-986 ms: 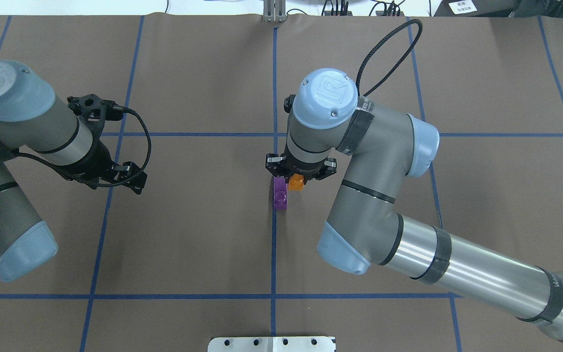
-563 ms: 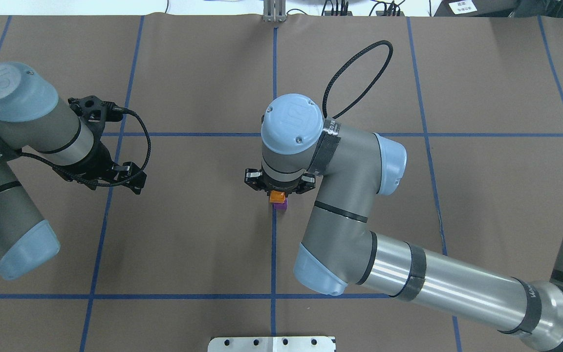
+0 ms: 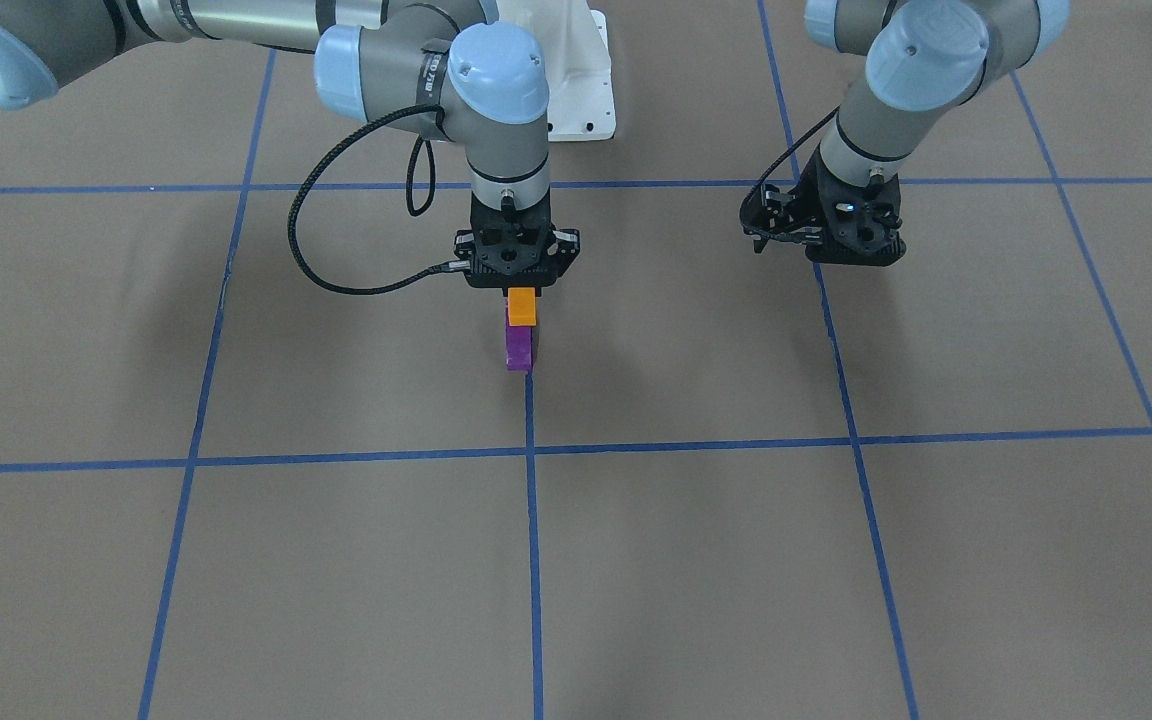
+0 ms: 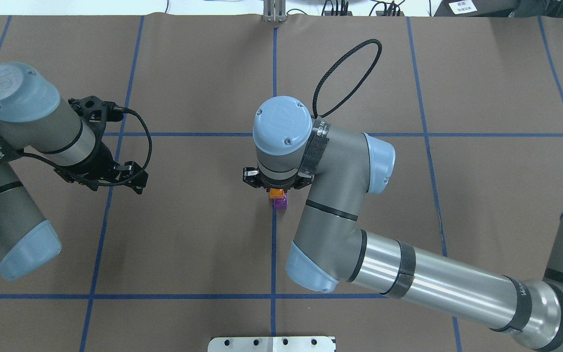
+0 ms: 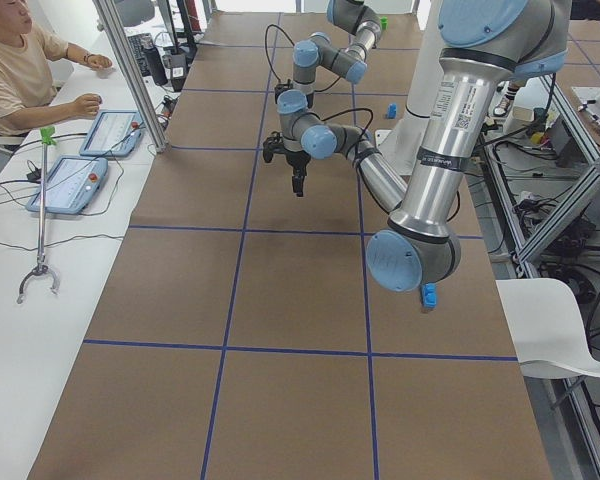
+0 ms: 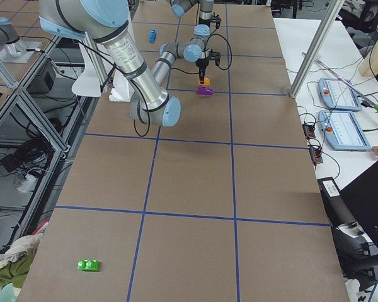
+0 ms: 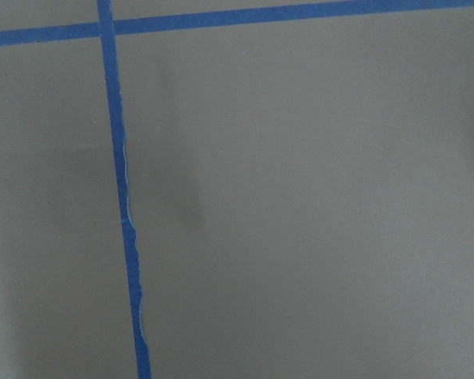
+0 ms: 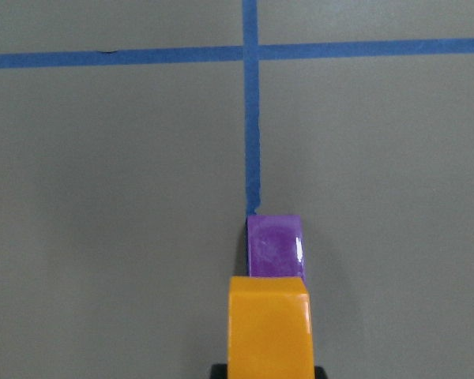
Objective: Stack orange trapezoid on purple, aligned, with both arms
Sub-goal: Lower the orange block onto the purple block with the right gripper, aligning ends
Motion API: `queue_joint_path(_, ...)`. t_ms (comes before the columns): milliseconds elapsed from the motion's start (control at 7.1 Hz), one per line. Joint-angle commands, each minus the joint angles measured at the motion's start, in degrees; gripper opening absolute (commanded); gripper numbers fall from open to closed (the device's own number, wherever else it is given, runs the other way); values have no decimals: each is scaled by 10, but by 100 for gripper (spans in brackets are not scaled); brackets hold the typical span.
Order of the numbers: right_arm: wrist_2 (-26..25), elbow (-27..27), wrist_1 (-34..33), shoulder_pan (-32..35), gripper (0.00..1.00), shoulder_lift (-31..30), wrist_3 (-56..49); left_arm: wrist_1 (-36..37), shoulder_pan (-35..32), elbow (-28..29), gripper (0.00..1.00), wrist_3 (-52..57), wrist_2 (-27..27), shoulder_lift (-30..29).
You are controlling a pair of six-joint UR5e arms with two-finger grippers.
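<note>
My right gripper [image 3: 521,292] is shut on the orange trapezoid [image 3: 522,306] and holds it directly over the purple brick [image 3: 518,346], which stands on a blue tape line. In the right wrist view the orange trapezoid [image 8: 268,325] covers the near part of the purple brick [image 8: 275,245]. I cannot tell whether the two touch. In the overhead view both show just below the right wrist, the orange trapezoid [image 4: 276,192] above the purple brick [image 4: 280,202]. My left gripper [image 4: 132,178] hangs low over bare table at the left, its fingers open.
The white base pedestal [image 3: 576,90] stands behind the right arm. A green brick [image 6: 87,265] lies far down the table and a blue brick [image 6: 152,34] near the robot. An operator [image 5: 20,70] sits at the side bench.
My right gripper has carried the orange trapezoid from beside the purple brick to over it, moving left and slightly nearer the robot. The left arm has barely moved.
</note>
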Motion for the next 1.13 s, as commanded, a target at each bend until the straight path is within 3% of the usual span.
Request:
queue_joint_path(0,0,-1,-1,2,0,-4,-24,0,0,0,100,0,0,-1)
queue_joint_path(986,3,-2,2,-3,0,-5,-65,0,1,0,100,-1,0,-2)
